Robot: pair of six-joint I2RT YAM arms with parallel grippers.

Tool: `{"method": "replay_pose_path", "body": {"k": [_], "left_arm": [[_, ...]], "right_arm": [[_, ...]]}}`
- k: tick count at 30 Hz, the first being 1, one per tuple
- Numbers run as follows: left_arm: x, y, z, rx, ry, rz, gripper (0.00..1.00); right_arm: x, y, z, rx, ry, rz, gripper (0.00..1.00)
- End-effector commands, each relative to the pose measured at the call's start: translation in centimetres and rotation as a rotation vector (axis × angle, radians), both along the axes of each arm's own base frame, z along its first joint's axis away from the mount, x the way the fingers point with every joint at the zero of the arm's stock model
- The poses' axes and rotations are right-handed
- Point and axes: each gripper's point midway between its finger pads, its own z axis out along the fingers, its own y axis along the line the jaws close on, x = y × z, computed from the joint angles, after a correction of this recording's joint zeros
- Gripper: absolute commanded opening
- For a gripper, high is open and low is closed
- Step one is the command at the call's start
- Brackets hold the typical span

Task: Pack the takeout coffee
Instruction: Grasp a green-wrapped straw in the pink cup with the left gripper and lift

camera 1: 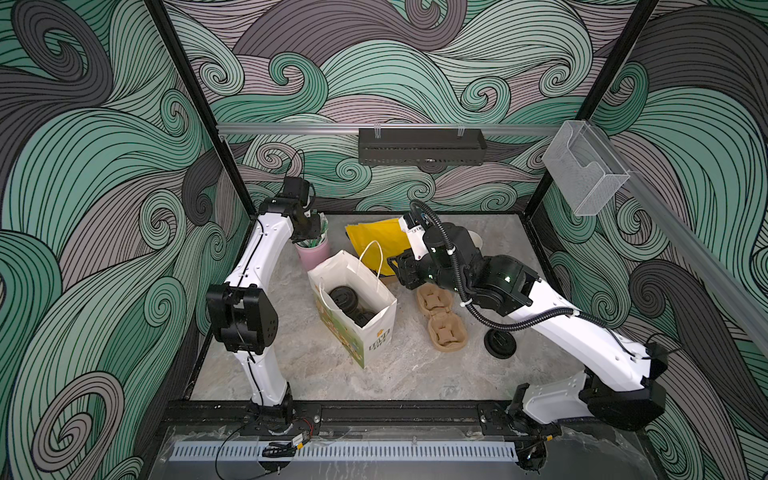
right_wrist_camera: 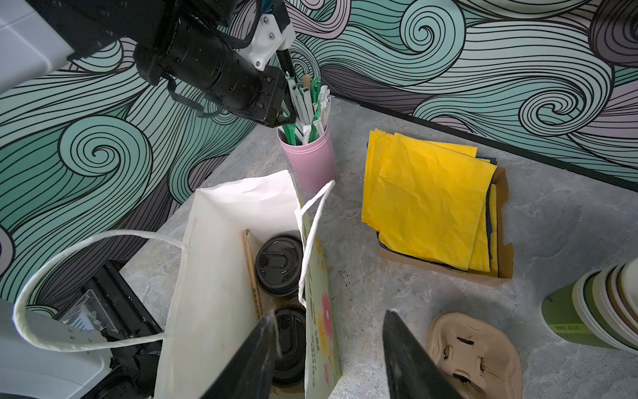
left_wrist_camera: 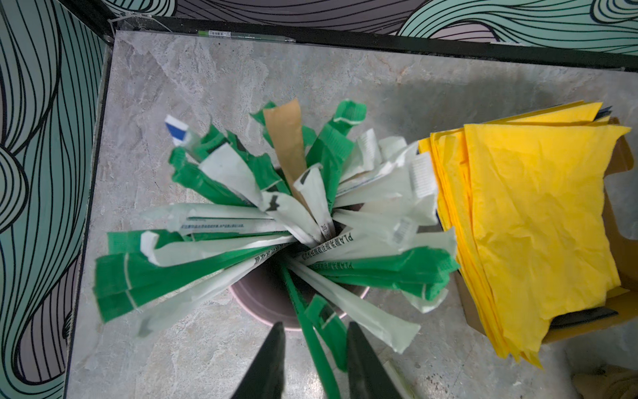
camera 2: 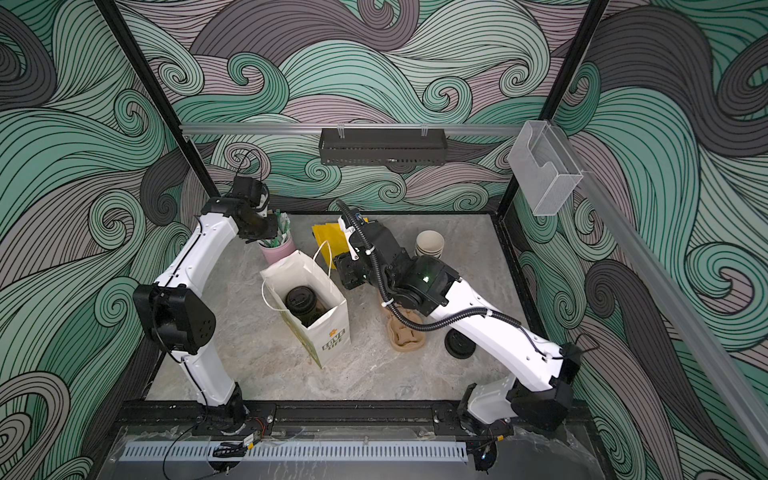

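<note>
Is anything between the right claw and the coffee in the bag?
Nothing solid. The bag is open, the coffee sits inside, and only the bag's white handle loops past it, near the right gripper.

On the grey marbled surface (camera 1: 316,365) a white paper bag (camera 1: 380,320) stands upright near the middle, with a pink cup (camera 1: 313,255) of wrapped straws just behind it. Further back sit a cardboard tray (right_wrist_camera: 502,241) of yellow napkins (right_wrist_camera: 428,203) and a stack of green cups (camera 2: 429,245). Right of the bag lie a brown cup carrier (camera 1: 446,328) and a loose black lid (camera 1: 500,344).
</note>
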Motion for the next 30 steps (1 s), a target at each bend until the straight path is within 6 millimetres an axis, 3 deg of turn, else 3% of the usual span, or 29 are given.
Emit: {"method": "replay_pose_path", "body": {"k": [1, 12, 18, 30], "left_arm": [[-0.7, 0.4, 1.6, 0.017, -0.021, 0.03, 0.29], [-2.0, 0.2, 2.6, -0.013, -0.041, 0.041, 0.24], [-2.1, 0.4, 1.9, -0.002, -0.019, 0.044, 0.14], [-0.1, 0.9, 0.4, 0.046, 0.012, 0.052, 0.18]], "right_arm": [[-0.2, -0.6, 0.6, 0.021, -0.009, -0.017, 0.51], [-0.1, -0.5, 0.4, 0.02, -0.006, -0.017, 0.52], [-0.2, -0.5, 0.5, 0.027, -0.006, -0.013, 0.52], [-0.4, -0.8, 0.5, 0.027, -0.006, -0.013, 0.53]]}}
